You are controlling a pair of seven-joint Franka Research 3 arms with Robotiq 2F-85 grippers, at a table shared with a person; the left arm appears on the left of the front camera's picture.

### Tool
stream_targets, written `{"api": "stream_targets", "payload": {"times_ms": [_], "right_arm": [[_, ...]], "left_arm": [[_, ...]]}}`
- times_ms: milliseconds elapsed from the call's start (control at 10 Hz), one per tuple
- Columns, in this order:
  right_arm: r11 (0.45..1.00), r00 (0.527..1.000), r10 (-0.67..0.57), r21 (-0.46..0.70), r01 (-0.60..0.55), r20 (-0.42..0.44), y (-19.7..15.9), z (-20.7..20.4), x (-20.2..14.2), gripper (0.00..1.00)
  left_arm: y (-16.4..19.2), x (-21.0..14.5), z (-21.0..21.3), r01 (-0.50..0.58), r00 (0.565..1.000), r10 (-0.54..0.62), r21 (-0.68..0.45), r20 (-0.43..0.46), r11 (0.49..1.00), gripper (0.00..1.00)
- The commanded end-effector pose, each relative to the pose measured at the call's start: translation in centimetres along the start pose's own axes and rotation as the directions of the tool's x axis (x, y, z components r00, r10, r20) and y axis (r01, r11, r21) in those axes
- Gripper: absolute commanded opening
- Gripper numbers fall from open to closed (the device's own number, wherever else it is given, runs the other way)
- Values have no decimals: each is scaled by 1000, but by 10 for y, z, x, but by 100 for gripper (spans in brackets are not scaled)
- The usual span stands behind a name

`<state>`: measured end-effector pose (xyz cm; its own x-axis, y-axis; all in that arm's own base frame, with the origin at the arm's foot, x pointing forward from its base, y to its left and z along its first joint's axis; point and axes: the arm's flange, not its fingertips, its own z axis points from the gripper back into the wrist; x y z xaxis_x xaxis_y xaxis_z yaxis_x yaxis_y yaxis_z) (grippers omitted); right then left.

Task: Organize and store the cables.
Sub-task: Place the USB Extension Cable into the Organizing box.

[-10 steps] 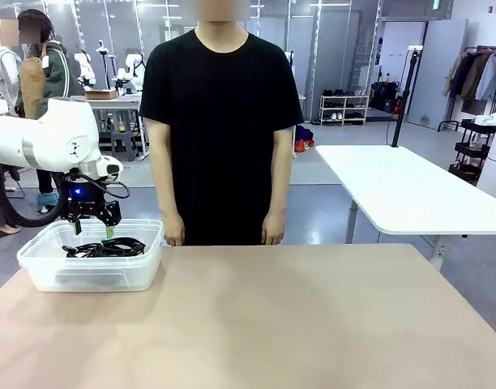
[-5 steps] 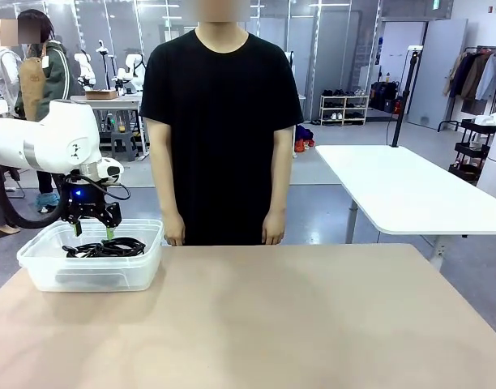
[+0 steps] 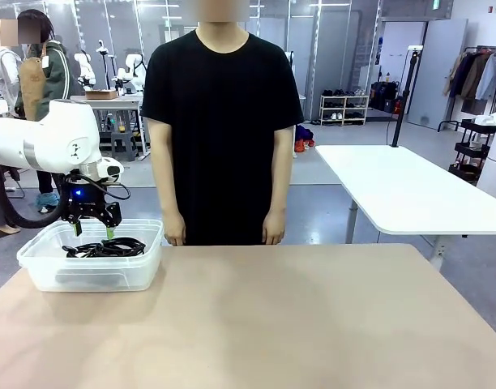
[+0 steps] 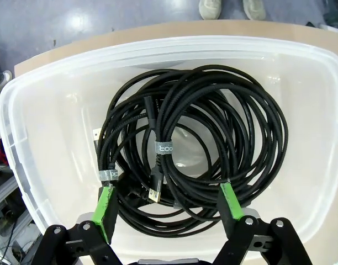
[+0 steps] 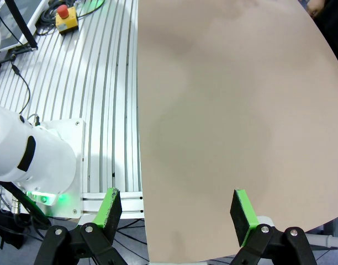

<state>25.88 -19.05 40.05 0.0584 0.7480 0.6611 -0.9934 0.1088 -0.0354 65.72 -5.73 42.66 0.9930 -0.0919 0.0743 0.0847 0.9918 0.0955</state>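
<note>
While left claw (image 4: 168,203) gapes empty above binned cables (image 4: 196,160), right claw (image 5: 177,212) wide open

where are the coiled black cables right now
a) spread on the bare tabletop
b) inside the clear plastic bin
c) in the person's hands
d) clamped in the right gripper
b: the cables lie coiled inside the clear plastic bin, with the left gripper open above them.

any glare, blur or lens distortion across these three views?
Front view: sharp, even overhead light, soft shadow beside the clear bin. Left wrist view: wide-angle bowing of the bin rim, mild sheen on the plastic, cables crisp between the open left gripper. Right wrist view: table edge curves from the lens, faint blotchy shadows, open right gripper in focus.
</note>
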Motion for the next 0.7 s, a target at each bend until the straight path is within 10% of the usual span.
{"api": "stream_targets", "payload": {"times_ms": [0, 600], "right_arm": [[1000, 1000, 6, -1, -6, 9, 0, 1, 0, 100], [1000, 1000, 6, -1, -6, 9, 0, 1, 0, 100]], "left_arm": [[1, 4, 1, -1, 1000, 1, 0, 2, 1000, 91], [1, 4, 1, -1, 1000, 1, 0, 2, 1000, 91]]}}
